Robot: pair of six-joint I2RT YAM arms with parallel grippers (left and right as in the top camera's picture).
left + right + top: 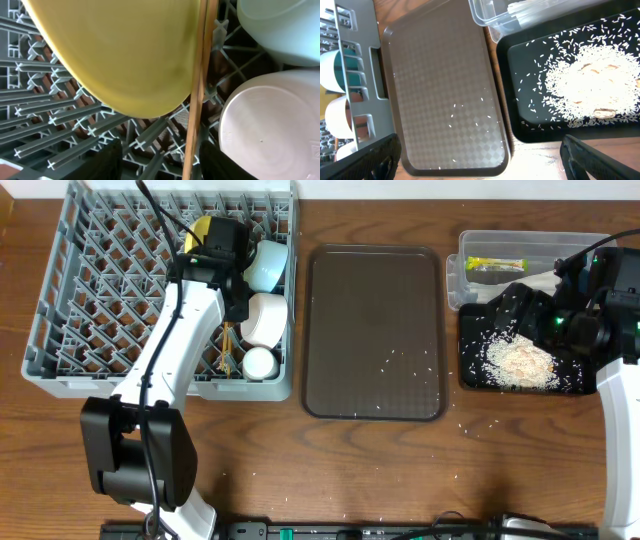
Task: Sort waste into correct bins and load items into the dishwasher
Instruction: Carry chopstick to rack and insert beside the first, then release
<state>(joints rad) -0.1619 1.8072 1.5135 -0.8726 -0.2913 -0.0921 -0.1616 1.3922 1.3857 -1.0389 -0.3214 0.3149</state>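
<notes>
The grey dish rack (pixel 70 300) holds the yellow plate (pixel 125 55) upright, the light blue bowl (pixel 268 265), the white bowl (pixel 262 317), the small white cup (pixel 260 363) and the wooden chopsticks (pixel 196 105). My left gripper (pixel 162 162) is open just over the rack. A chopstick runs between its fingers, close to the right one. The plate is just ahead. My right gripper (pixel 482 160) is open and empty, high over the gap between the brown tray and the black tray (pixel 517 120). Rice scraps (pixel 520 362) lie in the black tray. The clear tub (pixel 455 280) holds the green-yellow wrapper (pixel 495 264) and the white napkin (pixel 540 277).
The brown serving tray (pixel 375 330) lies in the middle with a few rice grains on it. More stray grains dot the table below the black tray. The left arm (pixel 165 370) stretches over the rack's front edge.
</notes>
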